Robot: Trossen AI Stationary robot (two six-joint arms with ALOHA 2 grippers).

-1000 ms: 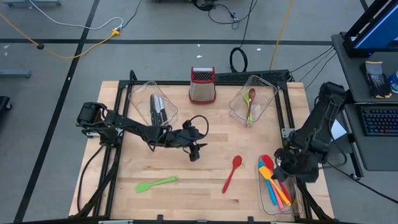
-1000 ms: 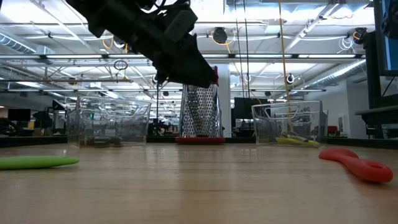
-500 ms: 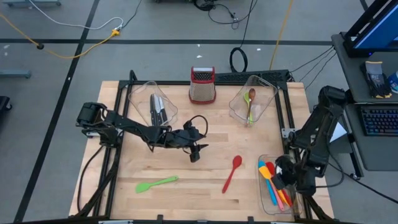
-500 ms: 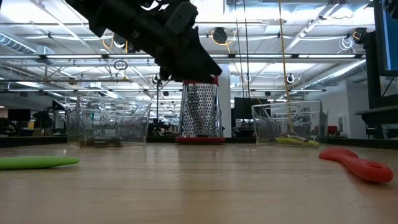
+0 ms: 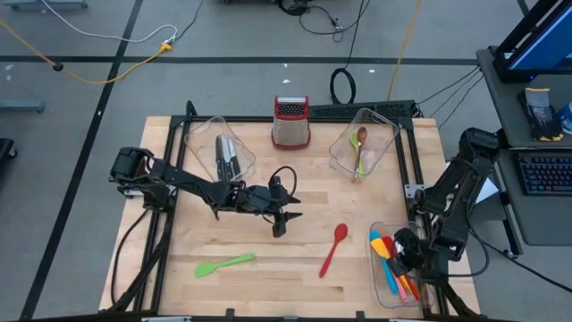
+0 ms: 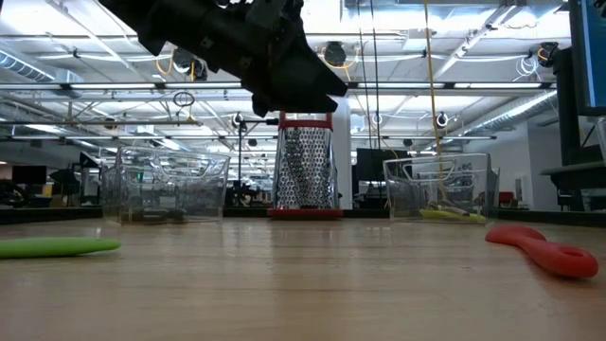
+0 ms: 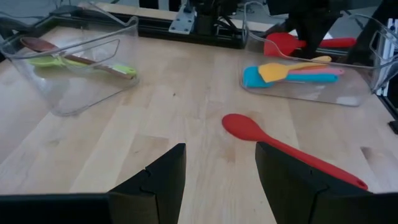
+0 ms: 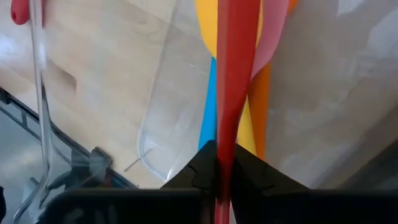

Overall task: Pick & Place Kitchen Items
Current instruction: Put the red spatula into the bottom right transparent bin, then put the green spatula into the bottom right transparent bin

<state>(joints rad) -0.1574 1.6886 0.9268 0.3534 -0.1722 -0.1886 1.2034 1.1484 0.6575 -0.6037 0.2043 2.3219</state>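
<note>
Left jaws (image 5: 279, 224): apart and bare, hanging above the middle of the tabletop (image 5: 268, 282); the low view shows them well clear of the wood
Right jaws (image 8: 217, 163): clamped on the handle of a red spatula (image 8: 235, 74), down in the bin (image 5: 387, 291) at the tabletop's right edge
Red spoon (image 5: 333, 248): flat on the wood just beyond the left jaws, bowl nearer them, handle running away; between the left jaws and the right jaws
Green spatula (image 5: 224, 263): flat on the wood, near the left jaws, on the side away from the red spoon
Spatula bin: holds blue (image 7: 280, 78), yellow (image 7: 283, 69), pink and orange spatulas, lying under and beside the red spatula in the right jaws; the red blade (image 7: 283, 43) lies at the bin's far end as the left wrist sees it
Knives (image 5: 226, 157): black-handled, in a clear bin (image 5: 198, 139) behind the left arm, apart from both jaws
Spoon bin (image 5: 380, 125): clear, tilted, holds a brown spoon (image 5: 361, 136) and a green one (image 5: 358, 161); well apart from the left jaws, nearer the right arm
Grater (image 5: 290, 122): upright, red top, at the far edge of the tabletop between the two rear bins, well apart from both jaws
Writing: no brand, label or lettering can be read on any item, bin or arm
Beyond the tabletop: a keyboard (image 5: 545, 170) on a desk beside the right arm, cables (image 5: 107, 63) on the floor
</note>
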